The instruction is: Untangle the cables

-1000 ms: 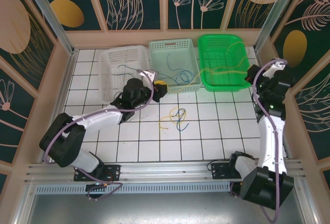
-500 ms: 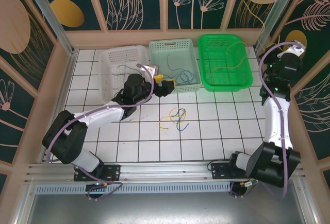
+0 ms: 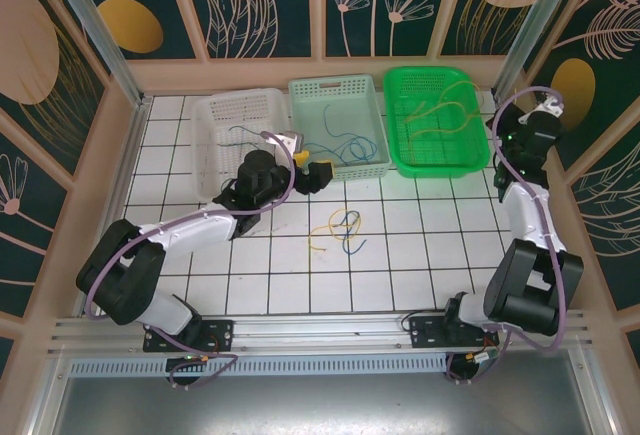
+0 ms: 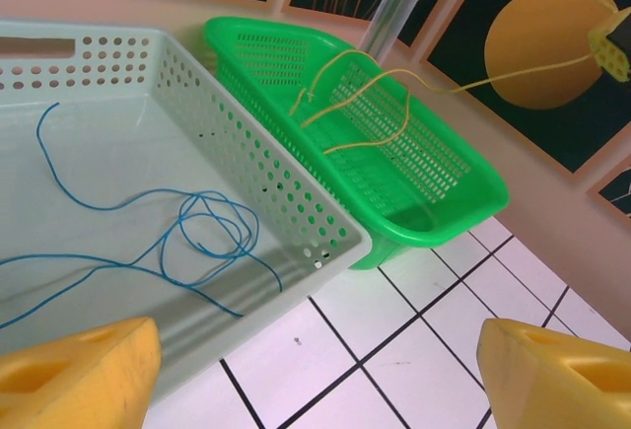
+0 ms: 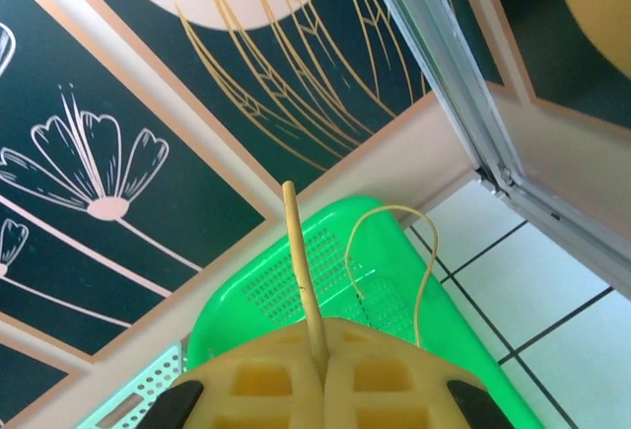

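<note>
The left gripper (image 3: 309, 165) is held at the near rim of the pale green basket (image 3: 335, 83), and its jaws are seen wide apart with nothing between them. A blue cable (image 4: 202, 237) is coiled loosely on the floor of that basket. The right gripper (image 5: 320, 375) is raised beside the right end of the green basket (image 3: 440, 168). Its jaws are closed together on a yellow cable (image 5: 299, 251), which is clamped between them and looped down into the green basket. In the left wrist view the same cable is seen stretched from the basket up to the right gripper. A thin dark cable (image 3: 245, 137) is laid in the white basket (image 3: 210, 155), at the left of the row. On the worktop (image 3: 420, 255), in front of the baskets and well apart from both grippers, a small tangle (image 3: 340, 227) of yellow and blue wires is seen lying on the white tiles.
</note>
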Controlling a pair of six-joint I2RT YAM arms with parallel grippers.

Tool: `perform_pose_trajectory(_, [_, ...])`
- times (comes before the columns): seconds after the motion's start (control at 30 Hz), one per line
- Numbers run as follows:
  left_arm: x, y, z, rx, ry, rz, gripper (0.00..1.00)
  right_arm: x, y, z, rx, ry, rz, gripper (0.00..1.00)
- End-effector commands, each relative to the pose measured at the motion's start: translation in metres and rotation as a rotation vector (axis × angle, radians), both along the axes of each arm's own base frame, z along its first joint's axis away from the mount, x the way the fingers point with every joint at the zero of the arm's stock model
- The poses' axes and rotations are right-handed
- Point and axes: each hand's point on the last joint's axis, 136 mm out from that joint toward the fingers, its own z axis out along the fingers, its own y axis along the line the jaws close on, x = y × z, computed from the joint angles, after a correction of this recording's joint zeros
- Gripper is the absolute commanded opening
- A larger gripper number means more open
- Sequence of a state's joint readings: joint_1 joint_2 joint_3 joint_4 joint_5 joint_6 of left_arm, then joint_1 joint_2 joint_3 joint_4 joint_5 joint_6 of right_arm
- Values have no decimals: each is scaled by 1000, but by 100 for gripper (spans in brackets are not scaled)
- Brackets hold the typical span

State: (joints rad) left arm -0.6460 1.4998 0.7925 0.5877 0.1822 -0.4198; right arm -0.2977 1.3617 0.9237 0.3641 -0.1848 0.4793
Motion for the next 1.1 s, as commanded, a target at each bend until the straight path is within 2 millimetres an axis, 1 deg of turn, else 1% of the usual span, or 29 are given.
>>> perform_pose_trajectory(0.0, [2,4,7,0,-36,9,83,9,14,-27,33,22,42,0])
perform_pose_trajectory(0.07, [2,4,5,2,-30,12,83,15,22,-43,55,31,66,0])
perform_pose_trajectory(0.27, [-1,12,-1,8,-22,37,83,21,31,-84,147,53,43,0])
perform_pose_trajectory(0.33, [-2,14,-4,13,-20,45,83,24,38,-100,152,97,44,0])
perform_pose_trajectory(0.43, [-3,16,-6,22,-16,50,83,34,55,-124,144,193,99,0])
perform_pose_trajectory(0.47, [-3,16,-7,24,-14,50,83,37,58,-129,150,221,114,0])
perform_pose_trajectory(0.5, [-3,17,-8,27,-13,51,83,39,60,-133,159,251,122,7])
perform_pose_trajectory(0.53, [-4,17,-9,30,-11,52,83,39,61,-134,166,269,118,10])
perform_pose_trajectory(0.57, [-4,18,-10,32,-8,54,83,38,60,-132,170,271,107,14])
perform_pose_trajectory(0.6, [-4,19,-11,37,-8,57,84,37,59,-126,167,260,94,27])
perform_pose_trajectory(0.63, [-4,20,-11,39,-7,63,84,34,57,-120,161,248,82,42])
perform_pose_trajectory(0.67, [-5,21,-12,40,-7,66,84,32,57,-113,153,234,77,54])
perform_pose_trajectory(0.7, [-5,22,-13,42,-7,68,84,30,57,-106,147,222,77,63])
perform_pose_trajectory(0.73, [-6,23,-14,46,-5,70,84,28,57,-96,138,207,79,69])
perform_pose_trajectory(0.83, [-4,28,-22,85,10,93,84,21,61,-71,115,180,103,75])
perform_pose_trajectory(0.93, [0,37,-43,171,48,140,84,12,68,-46,70,181,135,80])
perform_pose_trajectory(1.0, [0,41,-58,224,78,148,84,4,71,-39,14,223,136,83])
perform_pose_trajectory(1.07, [-2,42,-72,266,109,139,83,-5,79,-38,-41,266,147,84])
